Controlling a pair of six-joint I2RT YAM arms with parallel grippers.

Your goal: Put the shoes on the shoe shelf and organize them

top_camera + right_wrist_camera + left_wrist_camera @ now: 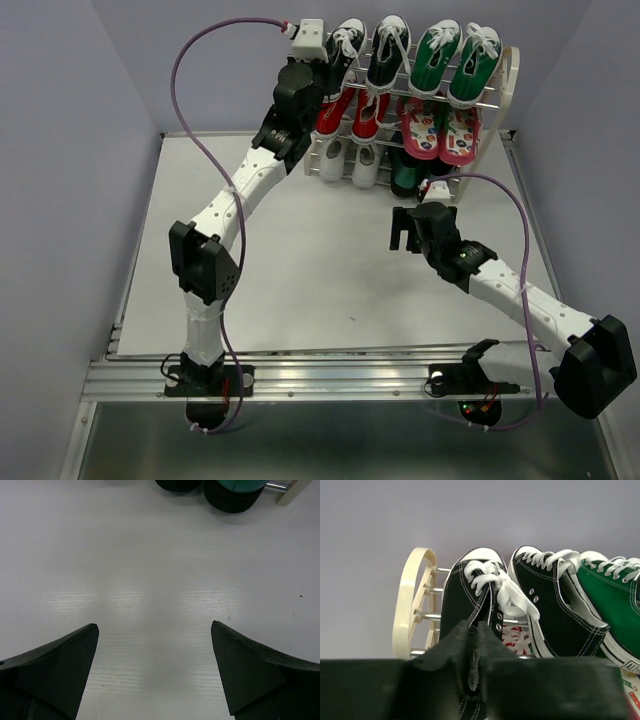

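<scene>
Black sneaker (462, 600) heel pinched in near-closed left gripper (472, 632) at 12 o'clock, shoe shelf (412, 600) top; white laces. Right gripper (154, 627) wide open, empty.

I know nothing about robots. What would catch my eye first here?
Probably the shoe shelf at the table's far edge, packed with small shoes, with bright green sneakers on its top tier. The left gripper reaches up there, pinched on the heel of a black sneaker at the tier's left end. The right gripper hangs wide open over the table.
</scene>
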